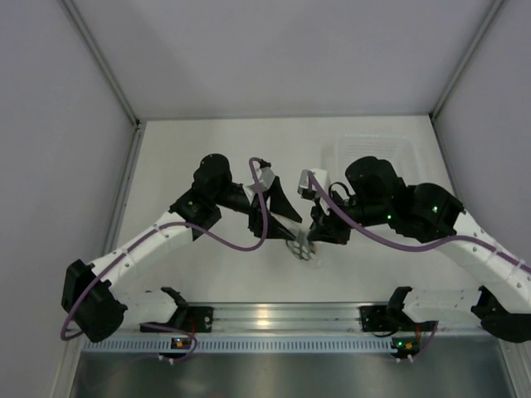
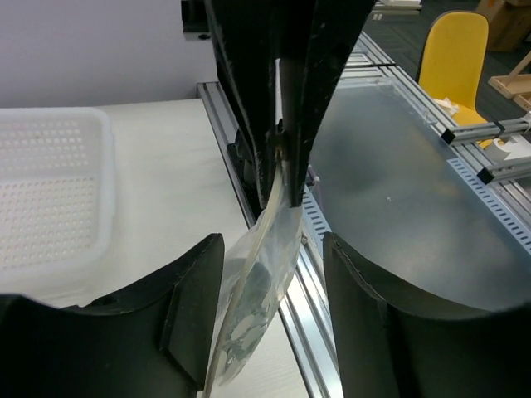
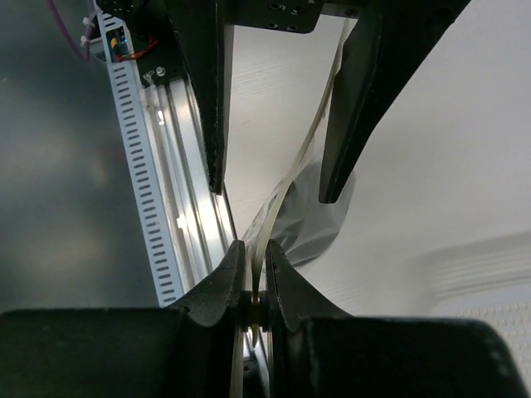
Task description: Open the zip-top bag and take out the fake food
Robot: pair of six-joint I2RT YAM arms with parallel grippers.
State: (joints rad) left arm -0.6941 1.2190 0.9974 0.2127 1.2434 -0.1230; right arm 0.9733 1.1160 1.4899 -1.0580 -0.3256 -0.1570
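My right fingers (image 1: 325, 229) are pinching the top edge of the zip-top bag (image 1: 304, 250), and my left fingers (image 1: 280, 209) are standing apart on either side of it. From the top camera, both arms are reaching inward with bent elbows and meeting over the middle of the table (image 1: 207, 141). The bag is hanging between the two wrists. Bare table top is stretching beyond and to the left, and a clear tray (image 1: 377, 148) is sitting behind the right arm.

On the left wrist camera, my left fingers (image 2: 192, 319) are flanking the bag (image 2: 264, 249) with a clear gap on one side. I cannot tell whether the other pad is touching. The fake food (image 2: 253, 286) is showing as a pale grey slice with round holes inside. The right fingers (image 2: 249, 99) are coming down from above, clamped on the strip. The tray (image 2: 50, 182) is lying well apart.

On the right wrist camera, my right fingers (image 3: 217, 286) are gripping the bag (image 3: 311, 217) edge-on. The left fingers (image 3: 203, 99) are straddling it, with the rail (image 3: 137, 149) running alongside.
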